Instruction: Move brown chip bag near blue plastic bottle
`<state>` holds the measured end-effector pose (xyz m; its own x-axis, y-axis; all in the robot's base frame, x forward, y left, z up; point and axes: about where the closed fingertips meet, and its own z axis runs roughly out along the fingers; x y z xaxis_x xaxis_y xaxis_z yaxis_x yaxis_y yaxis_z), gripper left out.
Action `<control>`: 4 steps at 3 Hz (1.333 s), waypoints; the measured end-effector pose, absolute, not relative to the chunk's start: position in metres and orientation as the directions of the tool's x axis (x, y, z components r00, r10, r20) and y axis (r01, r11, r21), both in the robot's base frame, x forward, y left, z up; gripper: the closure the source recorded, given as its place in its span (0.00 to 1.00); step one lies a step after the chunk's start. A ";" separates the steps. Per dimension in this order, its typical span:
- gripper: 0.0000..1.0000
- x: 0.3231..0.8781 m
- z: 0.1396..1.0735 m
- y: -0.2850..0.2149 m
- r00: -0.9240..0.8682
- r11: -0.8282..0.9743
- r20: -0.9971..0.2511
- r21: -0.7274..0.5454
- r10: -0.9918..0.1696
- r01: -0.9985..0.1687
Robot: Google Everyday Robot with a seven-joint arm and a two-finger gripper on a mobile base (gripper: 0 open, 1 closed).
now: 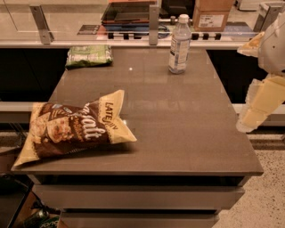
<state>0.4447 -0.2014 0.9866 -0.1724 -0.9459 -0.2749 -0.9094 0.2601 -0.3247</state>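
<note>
The brown chip bag (73, 129) lies flat at the table's front left, its left end sticking out past the table edge. The blue plastic bottle (179, 44) stands upright at the far side of the table, right of centre, white cap on. My gripper (258, 104) hangs off the table's right side at about mid-depth, cream-coloured and clear of the tabletop. It is far from both the bag and the bottle and holds nothing that I can see.
A smaller green bag (89, 55) lies at the far left corner of the grey table (187, 133). Behind the table runs a counter with a rail, a cardboard box (213, 15) and a dark tray (129, 13).
</note>
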 end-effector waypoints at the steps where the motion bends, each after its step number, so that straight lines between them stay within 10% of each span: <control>1: 0.00 0.454 0.982 -0.170 -0.054 0.204 -0.366 -0.385 -0.929 -0.900; 4: 0.00 0.482 0.957 -0.043 0.217 0.034 -0.478 -0.462 -0.851 -0.886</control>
<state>0.4824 -0.0431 0.9573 0.2166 -0.8511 -0.4782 -0.8862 0.0341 -0.4621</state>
